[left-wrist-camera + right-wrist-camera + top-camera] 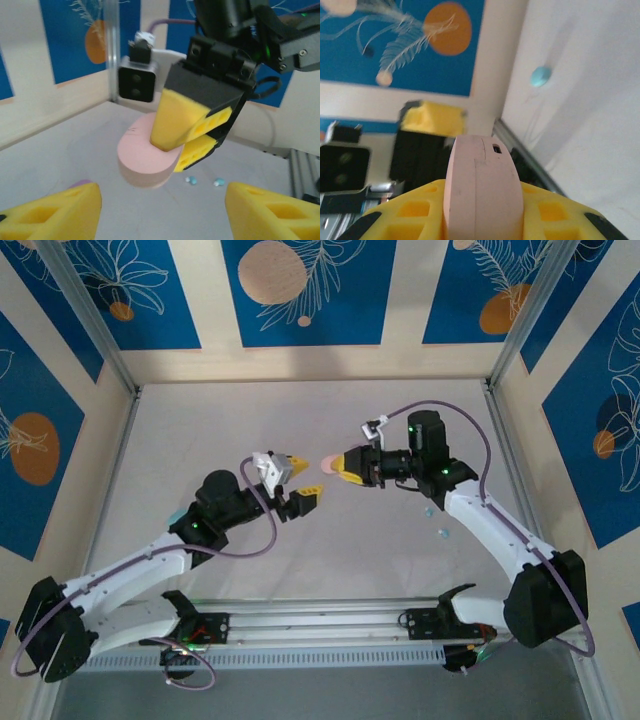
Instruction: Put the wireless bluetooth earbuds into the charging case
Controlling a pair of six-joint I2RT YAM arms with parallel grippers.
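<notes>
1. The right arm point(490, 520) reaches left from its near-right base over the middle of the table point(250, 420); the right gripper point(338, 464) is clenched on the pink charging case point(326, 462), holding it in the air.
2. The left arm point(150, 565) stretches from the near left toward the centre; the left gripper point(303, 482) is released, its fingers spread, facing the case from just beside it.
3. Two light-blue earbuds point(441, 533) lie on the table beside the right arm, to the right of the case and apart from it.
</notes>
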